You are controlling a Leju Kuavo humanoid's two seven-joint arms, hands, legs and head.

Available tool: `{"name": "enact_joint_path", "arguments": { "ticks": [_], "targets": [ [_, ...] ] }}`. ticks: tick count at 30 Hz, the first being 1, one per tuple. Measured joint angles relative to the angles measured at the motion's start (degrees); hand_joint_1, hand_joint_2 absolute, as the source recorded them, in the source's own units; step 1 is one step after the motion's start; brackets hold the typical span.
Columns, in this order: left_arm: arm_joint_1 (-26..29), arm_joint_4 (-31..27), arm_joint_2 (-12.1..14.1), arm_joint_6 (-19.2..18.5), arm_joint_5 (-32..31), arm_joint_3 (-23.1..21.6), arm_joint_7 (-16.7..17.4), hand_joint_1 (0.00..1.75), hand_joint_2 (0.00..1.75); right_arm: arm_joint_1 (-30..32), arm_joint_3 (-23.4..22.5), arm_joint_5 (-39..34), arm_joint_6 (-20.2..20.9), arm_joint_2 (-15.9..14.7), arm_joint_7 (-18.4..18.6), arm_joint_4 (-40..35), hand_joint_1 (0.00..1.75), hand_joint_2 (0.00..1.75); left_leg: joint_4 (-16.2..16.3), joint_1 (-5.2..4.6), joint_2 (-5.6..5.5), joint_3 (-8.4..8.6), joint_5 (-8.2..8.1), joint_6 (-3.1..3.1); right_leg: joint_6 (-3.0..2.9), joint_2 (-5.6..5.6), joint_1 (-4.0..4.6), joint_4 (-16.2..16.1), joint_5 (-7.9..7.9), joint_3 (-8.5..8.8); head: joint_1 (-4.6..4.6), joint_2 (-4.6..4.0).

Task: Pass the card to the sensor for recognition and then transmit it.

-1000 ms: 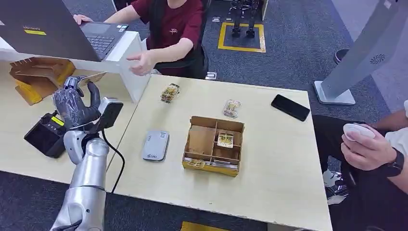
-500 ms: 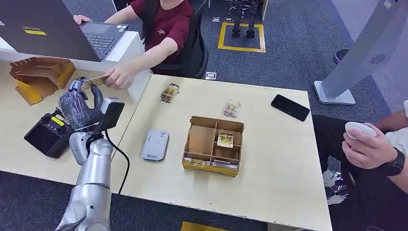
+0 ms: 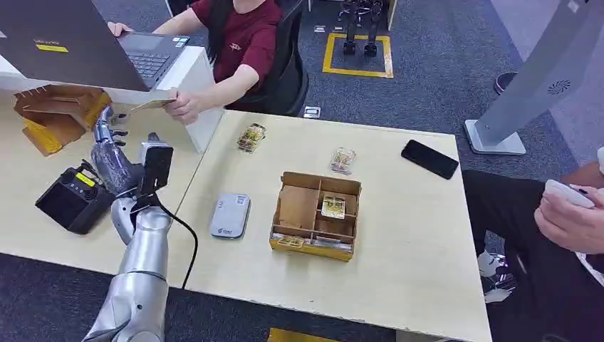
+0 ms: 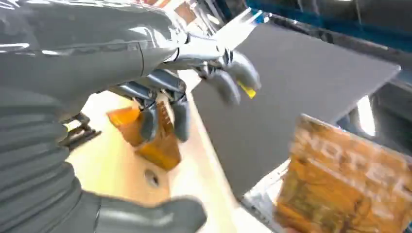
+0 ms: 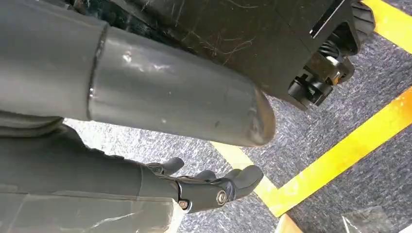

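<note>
Divided box: we see an open cardboard tray (image 3: 315, 214) near the middle of the table (image 3: 399, 263), split into compartments; a yellow-printed packet (image 3: 332, 206) lies in its right-hand compartment and more packets line its near edge.
Loose packets: two further packets lie on the table towards its far edge, one (image 3: 251, 137) by the far left corner, one (image 3: 343, 159) just beyond the tray.
Second box: an empty-looking cardboard box (image 3: 57, 112) sits on the left bench (image 3: 21, 178) against its far edge, under the laptop (image 3: 85, 46).
Card: the card (image 3: 151, 105) is held in the person's hand (image 3: 184, 107) above the gap between the left bench and the white shelf corner, clear of our fingers; its long axis runs roughly left to right, lying nearly flat. In the left wrist view it appears as a blurred orange printed card (image 4: 347, 182).
Left hand: our left hand (image 3: 110, 146) is raised over the left bench, fingers partly curled and holding nothing.
Right hand: our right hand (image 5: 214, 187) hangs over the grey floor, fingers loosely extended and empty.
Sensor: a grey card reader (image 3: 230, 214) lies flat near the table's left edge, left of the tray.
Other devices: a black unit with a yellow label (image 3: 71, 199) sits near the left bench's front edge; a black phone (image 3: 429, 159) lies near the table's far right corner.
Open room: bare tabletop lies to the right of and in front of the tray.
</note>
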Motion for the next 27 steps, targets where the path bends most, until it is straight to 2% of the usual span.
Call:
{"name": "enact_joint_path", "arguments": {
  "ticks": [4,9,12,14,16,18,22,25,27],
  "targets": [
    [0.0,1.0,0.5,0.0,1.0,-1.7,0.6,0.0,1.75,0.0,0.0,-0.1,0.0,0.0,0.0,0.0,0.0,0.0,0.0,-0.01,0.0,0.01,0.0,0.0,0.0,0.0,0.0,0.0,0.0,0.0,0.0,0.0],
    [0.2,1.6,2.3,-0.6,11.2,-7.7,6.5,0.0,1.75,0.1,0.0,-1.0,-0.9,0.0,0.1,0.0,0.0,0.0,0.0,-0.01,-0.01,0.0,0.0,0.0,0.0,0.0,0.0,0.0,0.0,0.01,-0.02,0.0],
    [1.8,-0.6,3.6,-4.9,17.8,-11.5,7.8,0.0,1.75,0.5,0.0,-1.9,-1.7,0.0,-0.4,0.0,0.0,0.0,0.0,-0.01,0.0,-0.01,0.0,0.0,0.0,0.01,0.0,0.0,0.0,0.01,0.0,0.0],
    [5.7,-6.4,5.4,-12.0,20.2,-16.0,8.3,0.0,1.75,1.0,-0.2,-3.1,-2.3,0.0,-1.3,0.0,0.0,0.0,0.0,-0.01,0.05,-0.02,-0.03,-0.01,0.01,0.04,0.0,0.0,-0.01,-0.01,-0.02,0.0],
    [10.4,-12.6,7.5,-20.4,20.1,-21.2,8.3,0.0,1.75,1.5,-0.7,-4.3,-2.4,0.0,-2.1,0.0,0.0,0.0,0.0,-0.01,0.06,-0.03,-0.09,0.03,0.02,0.04,-0.01,0.0,-0.04,-0.01,-0.02,0.0],
    [16.6,-19.2,9.9,-25.6,17.2,-27.0,7.1,0.0,1.75,1.8,-1.3,-5.2,-2.6,-0.1,-2.5,0.0,0.0,0.0,0.0,-0.02,0.09,-0.03,-0.18,0.03,0.0,0.1,-0.01,0.0,-0.08,-0.04,-0.04,0.0],
    [27.3,-29.0,14.7,-24.4,5.6,-39.3,5.4,0.0,1.75,2.2,-2.8,-6.5,-2.7,-0.2,-2.7,0.0,0.0,0.0,0.0,-0.04,0.14,-0.08,-0.26,0.01,0.03,0.14,-0.02,0.0,-0.13,-0.12,0.07,0.0],
    [32.4,-33.9,17.6,-23.4,4.9,-46.3,5.4,0.0,1.75,2.5,-3.8,-7.1,-2.9,-0.3,-2.7,-0.1,0.0,0.0,0.0,-0.03,0.12,-0.09,-0.29,-0.01,0.04,0.13,-0.02,0.0,-0.13,-0.13,0.04,0.0],
    [34.4,-36.1,18.9,-23.3,4.3,-48.7,5.4,0.0,1.75,2.5,-4.4,-7.2,-2.9,-0.3,-2.9,-0.1,0.0,0.0,0.0,-0.03,0.12,-0.09,-0.29,-0.02,0.04,0.11,-0.02,0.0,-0.13,-0.12,0.02,0.0]
  ]
}}
